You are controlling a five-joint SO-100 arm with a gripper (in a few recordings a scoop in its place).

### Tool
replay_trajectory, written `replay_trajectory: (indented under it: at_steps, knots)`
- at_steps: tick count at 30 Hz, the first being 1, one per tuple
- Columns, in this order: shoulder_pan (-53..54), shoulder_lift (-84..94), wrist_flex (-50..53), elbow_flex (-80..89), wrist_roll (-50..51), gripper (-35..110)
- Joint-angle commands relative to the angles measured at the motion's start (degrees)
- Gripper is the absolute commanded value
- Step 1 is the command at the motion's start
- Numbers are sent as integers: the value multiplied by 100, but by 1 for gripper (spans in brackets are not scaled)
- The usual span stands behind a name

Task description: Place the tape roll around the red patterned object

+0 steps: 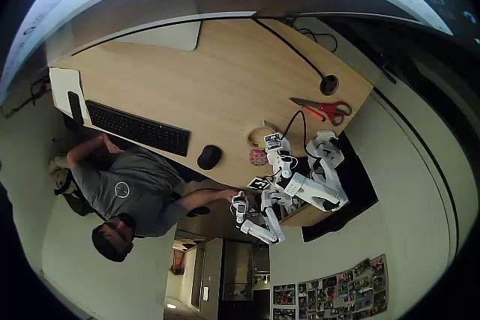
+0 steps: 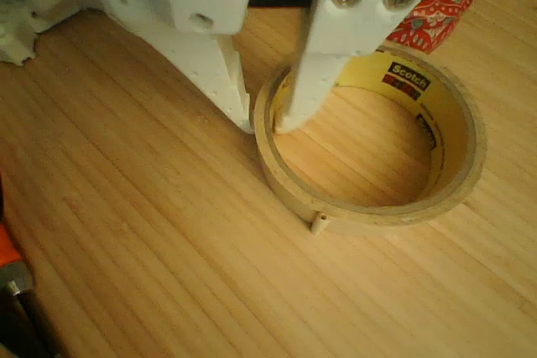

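The tape roll (image 2: 377, 207) is a beige-tan ring lying flat on the wooden table, labelled "Scotch" on its inner wall. My gripper (image 2: 264, 126) comes down over the ring's left wall, one white finger outside and the other inside the hole, pressed on the wall. The red patterned object (image 2: 436, 6) peeks out just behind the ring's far right rim. In the overhead view the tape roll (image 1: 260, 136) sits near the table's edge, the red patterned object (image 1: 258, 157) right beside it, and my gripper (image 1: 271, 140) over the ring.
Red-handled scissors (image 1: 324, 109) lie to the right of the tape, and their orange handle (image 2: 8, 270) shows at the wrist view's lower left. A black mouse (image 1: 209, 157) and keyboard (image 1: 139, 127) lie to the left. A person (image 1: 124, 185) sits at the table's edge.
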Motion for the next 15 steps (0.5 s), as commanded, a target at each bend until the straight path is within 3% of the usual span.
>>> replay_trajectory:
  at_steps: [1,15]
  knots:
    - [44,53,88,62,-62,0]
    - [1283,1063,2276,-1274,-1107,0]
